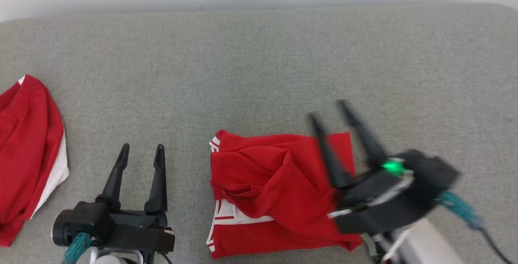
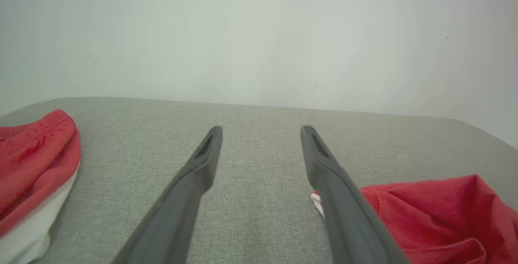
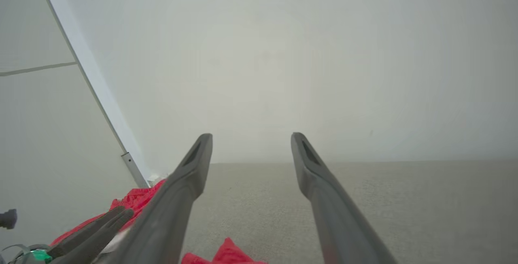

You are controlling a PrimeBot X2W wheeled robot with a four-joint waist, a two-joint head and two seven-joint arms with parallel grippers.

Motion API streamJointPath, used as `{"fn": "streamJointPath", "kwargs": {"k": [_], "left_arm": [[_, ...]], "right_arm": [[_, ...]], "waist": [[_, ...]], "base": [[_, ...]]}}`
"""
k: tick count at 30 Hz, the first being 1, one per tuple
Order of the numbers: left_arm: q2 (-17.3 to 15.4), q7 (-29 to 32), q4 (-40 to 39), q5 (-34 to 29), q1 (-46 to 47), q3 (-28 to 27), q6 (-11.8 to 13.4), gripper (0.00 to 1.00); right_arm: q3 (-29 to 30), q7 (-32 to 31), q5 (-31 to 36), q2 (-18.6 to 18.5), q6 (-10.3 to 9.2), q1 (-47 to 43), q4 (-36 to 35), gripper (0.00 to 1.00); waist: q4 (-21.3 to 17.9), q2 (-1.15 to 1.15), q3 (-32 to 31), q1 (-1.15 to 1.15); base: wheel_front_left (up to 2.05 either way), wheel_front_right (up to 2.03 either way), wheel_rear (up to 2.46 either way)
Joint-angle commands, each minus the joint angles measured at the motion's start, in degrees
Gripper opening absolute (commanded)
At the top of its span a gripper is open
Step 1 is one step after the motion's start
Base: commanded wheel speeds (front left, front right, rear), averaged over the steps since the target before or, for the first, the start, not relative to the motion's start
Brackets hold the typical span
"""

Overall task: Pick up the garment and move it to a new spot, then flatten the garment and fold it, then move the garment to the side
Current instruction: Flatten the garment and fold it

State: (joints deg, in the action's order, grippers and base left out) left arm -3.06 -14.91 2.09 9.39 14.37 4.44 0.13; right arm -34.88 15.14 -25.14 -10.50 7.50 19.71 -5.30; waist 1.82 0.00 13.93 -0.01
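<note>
The garment (image 1: pixel 275 191) is red with white stripes and lies roughly folded, still rumpled on top, on the grey surface at the bottom centre of the head view. My right gripper (image 1: pixel 327 111) hovers over its right edge, blurred, fingers spread and holding nothing. My left gripper (image 1: pixel 142 147) stands open to the left of the garment, apart from it. In the left wrist view the garment (image 2: pixel 437 215) sits beside the open left gripper (image 2: pixel 262 128). A red corner of the garment (image 3: pixel 226 254) shows below the open right gripper (image 3: pixel 251 135).
A second red garment with a white panel (image 1: pixel 28 154) lies at the left edge, and also appears as the red garment (image 2: pixel 36 154) in the left wrist view. The grey padded surface (image 1: pixel 259 65) stretches back to a pale wall.
</note>
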Motion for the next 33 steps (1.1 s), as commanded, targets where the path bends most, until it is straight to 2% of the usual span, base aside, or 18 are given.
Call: {"fn": "streamJointPath", "kwargs": {"k": [1,2,4,5,9,14,21,33], "left_arm": [[-0.36,-0.18,-0.62,-0.71,-0.88,-0.58,0.35,1.0],[-0.36,-0.18,-0.62,-0.71,-0.88,-0.58,0.35,1.0],[-0.51,-0.18,-1.21,-0.99,-1.27,-0.86,0.39,1.0],[-0.67,-0.18,-1.62,-1.35,-1.75,-1.06,0.44,1.0],[-1.05,-0.18,-2.32,-1.95,-2.64,-1.19,0.49,1.0],[-1.34,-0.18,-2.85,-2.41,-4.01,-1.03,0.88,1.0],[-1.57,-0.14,-2.56,-2.52,-5.69,-0.88,1.45,1.0],[-2.25,-0.02,-1.93,-1.83,-5.66,-0.57,1.4,1.0]], "right_arm": [[4.6,0.13,1.62,-0.83,-0.02,-2.24,-0.46,1.0],[4.6,0.13,1.62,-0.83,-0.02,-2.24,-0.46,1.0],[9.38,0.13,2.94,-1.28,-0.02,-4.18,-0.39,1.0],[13.82,0.13,4.09,-1.78,-0.02,-6.09,-0.1,1.0],[21.24,-0.94,5.96,-2.74,-0.02,-10.08,0.8,1.0],[26.58,-2.26,7.01,-3.8,-0.02,-14.3,1.89,1.0],[28.34,-3.84,7.33,-3.69,-0.02,-18.29,2.61,1.0],[28.2,-4.34,7.54,-3.34,-0.02,-19.21,2.95,1.0]], "waist": [[-0.66,0.0,-0.9,0.01],[-0.66,0.0,-0.9,0.01],[-0.95,0.0,-1.44,0.01],[-1.2,0.0,-1.94,0.01],[-1.73,0.0,-2.87,0.01],[-2.26,0.0,-3.96,0.01],[-2.36,0.0,-5.45,0.01],[-2.19,0.0,-5.65,0.01]], "base": [[0.0,0.0,0.0],[0.0,0.0,0.0],[0.0,0.0,0.0],[0.0,0.0,0.0],[0.0,0.0,0.0],[0.0,0.0,0.0],[0.0,0.0,0.0],[0.0,0.0,0.0]]}}
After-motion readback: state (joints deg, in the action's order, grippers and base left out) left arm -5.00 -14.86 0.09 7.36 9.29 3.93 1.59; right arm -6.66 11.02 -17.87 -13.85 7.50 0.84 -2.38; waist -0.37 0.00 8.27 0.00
